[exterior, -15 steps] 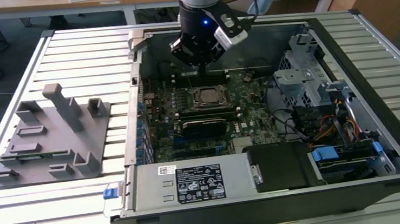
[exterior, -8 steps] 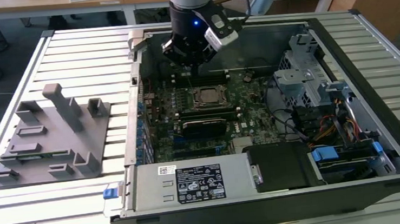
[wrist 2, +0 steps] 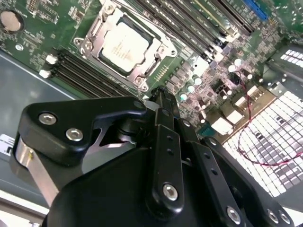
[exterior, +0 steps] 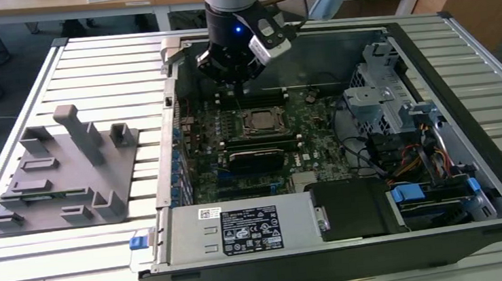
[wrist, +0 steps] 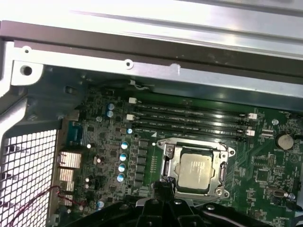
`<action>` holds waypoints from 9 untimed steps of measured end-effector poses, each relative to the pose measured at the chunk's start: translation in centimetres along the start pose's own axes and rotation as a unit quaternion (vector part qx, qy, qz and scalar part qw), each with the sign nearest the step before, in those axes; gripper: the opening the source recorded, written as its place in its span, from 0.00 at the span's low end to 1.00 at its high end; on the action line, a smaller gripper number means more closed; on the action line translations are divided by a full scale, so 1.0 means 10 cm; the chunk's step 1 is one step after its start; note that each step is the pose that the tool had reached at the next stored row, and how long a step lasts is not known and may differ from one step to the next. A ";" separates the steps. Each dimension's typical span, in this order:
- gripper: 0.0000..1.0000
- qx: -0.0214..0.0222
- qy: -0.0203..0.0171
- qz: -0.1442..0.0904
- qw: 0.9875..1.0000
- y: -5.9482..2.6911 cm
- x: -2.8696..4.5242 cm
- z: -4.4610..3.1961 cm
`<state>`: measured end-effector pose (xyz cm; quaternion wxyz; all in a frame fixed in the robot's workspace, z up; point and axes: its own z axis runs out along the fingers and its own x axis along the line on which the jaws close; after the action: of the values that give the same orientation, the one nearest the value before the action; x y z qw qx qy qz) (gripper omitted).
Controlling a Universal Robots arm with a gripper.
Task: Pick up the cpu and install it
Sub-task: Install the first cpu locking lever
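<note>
The gripper (exterior: 239,87) hangs inside the open computer case (exterior: 471,162), above the motherboard (exterior: 315,142). In both wrist views its black fingers (wrist 2: 161,101) meet at a narrow tip with no gap visible between them, and nothing is held there. In the first wrist view the tip (wrist: 163,183) stands just beside one corner of the socket frame (wrist: 166,163); contact with the board cannot be determined.

The cpu (wrist: 195,169) lies flat in the socket, just beside the fingertips, silver top upward, enclosed on all sides by the metal frame. The second wrist view shows the cpu (wrist 2: 124,46) in that seat, apart from the fingers. In the exterior view the cpu (exterior: 259,120) sits a little to the right of the gripper's tip.

Beyond the socket run parallel black memory slots (wrist: 189,118), with a further bank (wrist 2: 80,71) on its other side. A row of small capacitors (wrist: 123,161) stands near the tip.

Outside the case, toward the exterior view's left, a grey parts fixture (exterior: 63,177) rests on the slatted table (exterior: 62,266), well apart from the gripper.
</note>
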<state>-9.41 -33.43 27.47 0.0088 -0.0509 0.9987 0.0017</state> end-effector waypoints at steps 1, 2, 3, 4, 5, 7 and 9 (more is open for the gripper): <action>0.11 0.000 0.000 0.000 1.000 0.001 0.010 -0.001; 0.11 0.000 0.000 0.000 1.000 0.002 0.019 -0.001; 0.11 0.000 0.000 0.000 1.000 0.005 0.045 -0.002; 0.11 0.000 0.000 0.000 1.000 0.008 0.067 -0.002; 0.11 0.000 0.000 0.000 1.000 0.012 0.074 -0.001; 0.11 0.000 0.000 0.000 1.000 0.019 0.089 0.000; 0.11 0.000 0.000 0.000 1.000 0.028 0.133 0.006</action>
<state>-10.77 -33.29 27.39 0.0088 -0.0509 0.9987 0.0016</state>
